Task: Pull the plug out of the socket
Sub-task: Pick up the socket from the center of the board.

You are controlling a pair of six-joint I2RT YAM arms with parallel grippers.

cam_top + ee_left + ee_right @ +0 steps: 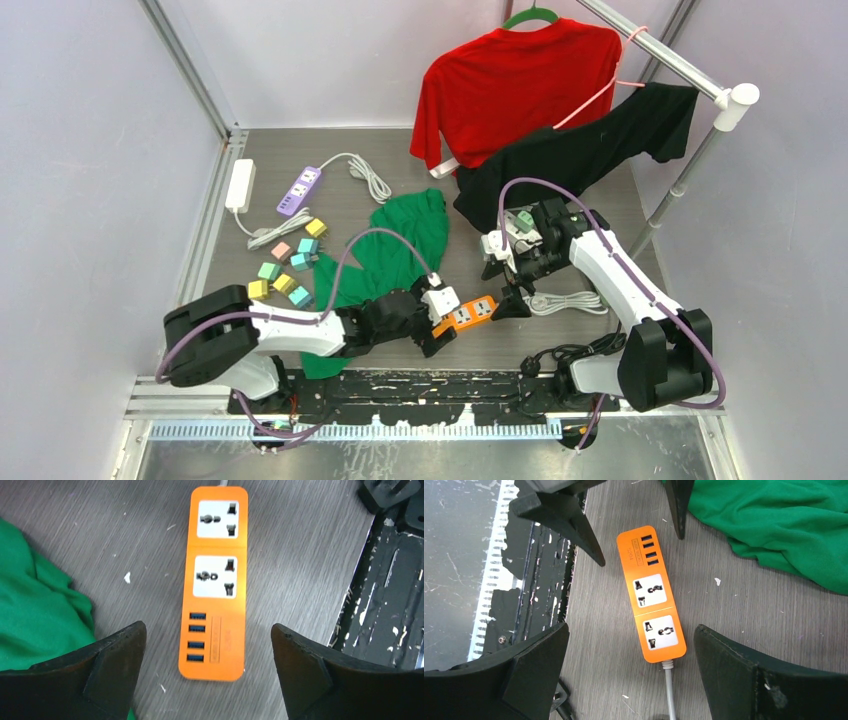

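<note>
An orange power strip (pixel 466 314) lies flat on the grey table between my two grippers. It has two white sockets and several blue USB ports. Both sockets are empty; no plug shows in them. In the left wrist view the strip (pixel 215 580) lies ahead of my open left gripper (pixel 207 630), USB end nearest. In the right wrist view the strip (pixel 651 595) lies ahead of my open right gripper (pixel 630 627), cord end nearest. Neither gripper touches it. My left gripper (pixel 437 335) and right gripper (pixel 505 290) face each other over it.
A green cloth (pixel 400 245) lies left of the strip. A purple power strip (pixel 300 190), a white adapter (pixel 240 185) and several small coloured blocks (pixel 285 265) sit at far left. Red (pixel 510 85) and black (pixel 590 145) shirts hang on a rack. The grey cord (pixel 565 300) coils at right.
</note>
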